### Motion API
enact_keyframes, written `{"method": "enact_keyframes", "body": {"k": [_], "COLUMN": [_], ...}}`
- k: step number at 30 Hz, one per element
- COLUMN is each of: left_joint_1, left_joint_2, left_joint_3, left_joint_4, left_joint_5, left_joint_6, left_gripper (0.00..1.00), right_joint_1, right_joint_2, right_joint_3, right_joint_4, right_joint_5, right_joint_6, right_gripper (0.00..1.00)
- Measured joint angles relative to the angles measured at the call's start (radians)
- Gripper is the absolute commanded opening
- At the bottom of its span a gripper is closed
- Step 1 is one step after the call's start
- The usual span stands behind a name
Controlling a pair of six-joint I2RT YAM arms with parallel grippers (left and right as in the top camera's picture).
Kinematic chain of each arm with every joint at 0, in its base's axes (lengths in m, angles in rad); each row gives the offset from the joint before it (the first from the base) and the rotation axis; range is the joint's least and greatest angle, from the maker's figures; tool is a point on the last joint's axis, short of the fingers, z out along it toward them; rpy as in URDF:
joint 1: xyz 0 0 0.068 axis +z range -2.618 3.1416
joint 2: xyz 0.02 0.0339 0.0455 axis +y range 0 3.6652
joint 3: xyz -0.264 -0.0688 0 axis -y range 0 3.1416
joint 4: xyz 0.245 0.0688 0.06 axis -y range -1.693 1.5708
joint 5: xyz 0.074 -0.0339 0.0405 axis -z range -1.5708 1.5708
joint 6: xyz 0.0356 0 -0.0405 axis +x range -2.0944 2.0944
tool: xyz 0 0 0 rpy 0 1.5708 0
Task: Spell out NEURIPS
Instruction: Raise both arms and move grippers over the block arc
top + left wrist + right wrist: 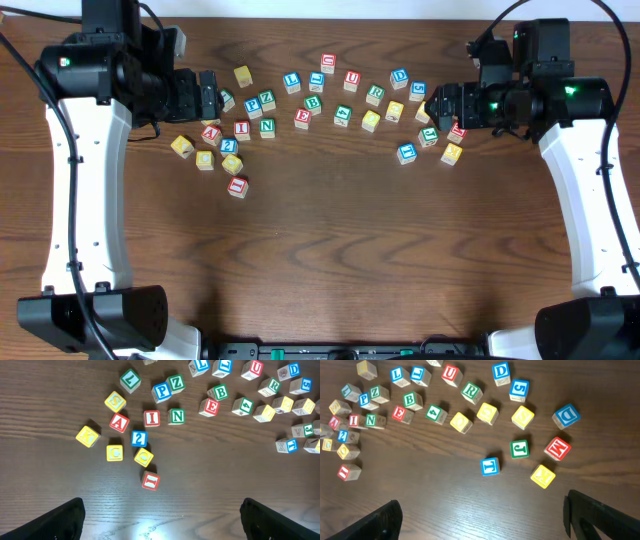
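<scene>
Wooden letter cubes point(343, 116), strewn in a loose band across the far part of the dark tabletop point(320, 260). Not lined up into any word.

Green N point(176, 416) in the left cluster, just right of a red I point(152, 418). Blue P point(161, 391) farther back, against a green Z point(175, 383). Yellow S point(115, 401) left of those, just behind a red A point(119, 422). Another red I point(150, 480) alone at the cluster's near edge, turned askew. Red E point(210, 407) right of the N, just beside a green B point(219, 392). Red U point(352, 78) and green R point(375, 93) near mid-band, close together, the U farther back and to the left.

Left claw point(208, 97) spread wide, clamped on nothing, above the far left edge of the left cluster. Right claw point(436, 104) likewise wide apart and empty, over the right-hand group, with a green J point(519, 448), red M point(557, 448) and blue T point(490, 466) below.
</scene>
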Motion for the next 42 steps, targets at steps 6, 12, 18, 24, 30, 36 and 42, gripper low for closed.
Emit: {"method": "enact_keyframes", "body": {"k": [6, 12, 18, 24, 30, 36, 42], "left_joint_1": [0.0, 0.0, 0.0, 0.0, 0.0, 0.0, -0.013], "left_joint_2": [0.0, 0.0, 0.0, 0.0, 0.0, 0.0, 0.003], "left_joint_3": [0.0, 0.0, 0.0, 0.0, 0.0, 0.0, 0.0], "left_joint_4": [0.0, -0.003, -0.004, -0.004, -0.004, 0.002, 0.035], "left_joint_5": [0.0, 0.0, 0.0, 0.0, 0.0, 0.0, -0.001], "left_joint_6": [-0.004, -0.004, -0.004, -0.004, -0.004, -0.009, -0.038], "left_gripper": [0.98, 0.98, 0.98, 0.98, 0.98, 0.98, 0.98], "right_joint_1": [0.0, 0.0, 0.0, 0.0, 0.0, 0.0, 0.0], "right_joint_2": [0.0, 0.0, 0.0, 0.0, 0.0, 0.0, 0.0], "right_joint_3": [0.0, 0.0, 0.0, 0.0, 0.0, 0.0, 0.0], "right_joint_4": [-0.008, -0.011, -0.021, -0.035, -0.032, -0.012, -0.002], "right_joint_5": [0.0, 0.0, 0.0, 0.0, 0.0, 0.0, 0.014], "right_joint_6": [0.0, 0.0, 0.0, 0.0, 0.0, 0.0, 0.0], "right_gripper": [0.99, 0.99, 0.99, 0.99, 0.99, 0.99, 0.99]}}
